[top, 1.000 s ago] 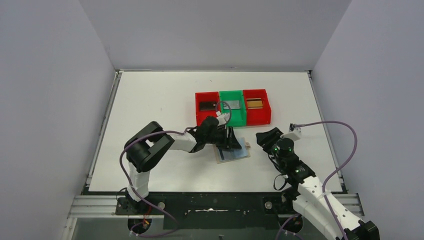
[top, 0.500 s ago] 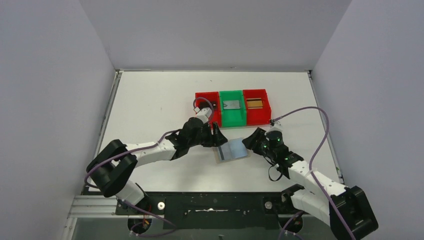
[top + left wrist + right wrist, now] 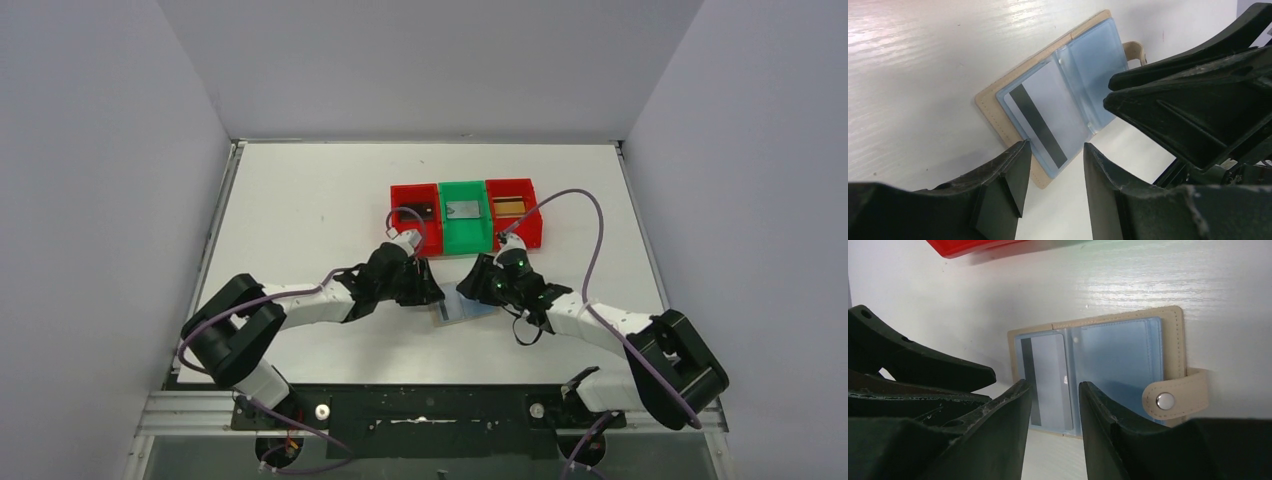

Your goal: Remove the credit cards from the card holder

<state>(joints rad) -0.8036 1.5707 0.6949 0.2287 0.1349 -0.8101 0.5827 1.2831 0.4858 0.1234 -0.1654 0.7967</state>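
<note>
Silver-grey credit card [image 3: 1043,117] sits in the half of the card holder [image 3: 1083,75] nearest my left tool [image 3: 1054,150], long axis aimed into its narrow empty gap; right tool [image 3: 1052,387], likewise part-open, faces the same half.

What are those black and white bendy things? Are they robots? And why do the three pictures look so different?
Yes, they are two robot arms bolted to a white table. One picture looks down from above. The other two come from little cameras on each arm's wrist, so you see that arm's own black fingers up close. The grabbing part is called the end effector. The left end effector and the right end effector are both open and hold nothing. They hover close over a tan card holder that lies open on the table. One pale card with a dark stripe sits in its blue sleeve. Behind it stands a row of bins, red, green, red. Each has one card in it: a dark card, a grey card and a gold card.
</note>
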